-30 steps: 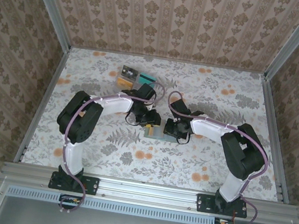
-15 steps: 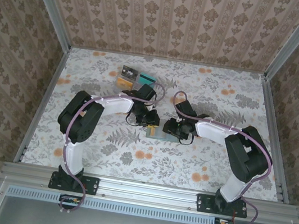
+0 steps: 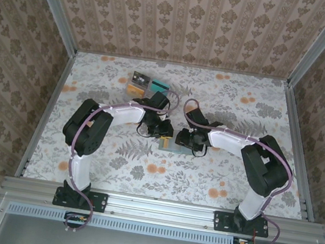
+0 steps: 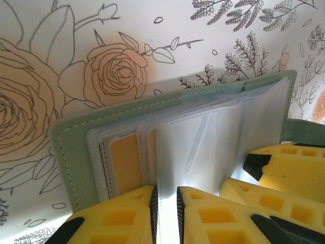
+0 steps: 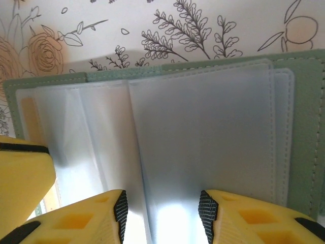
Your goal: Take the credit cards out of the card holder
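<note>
Card holder (image 4: 71,157) lies open on the bench (image 4: 213,56), left pincer (image 4: 165,198) part shut over one clear sleeve (image 4: 177,152), right pincer (image 5: 161,203) spread over another.

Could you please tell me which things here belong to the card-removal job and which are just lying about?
Job: card holder, lying open; tan-orange credit card, tucked inside it; left gripper, part shut over a clear sleeve; right gripper, jaws apart above the sleeves.
Lying about: grey item and teal item farther back, too small to identify.
</note>
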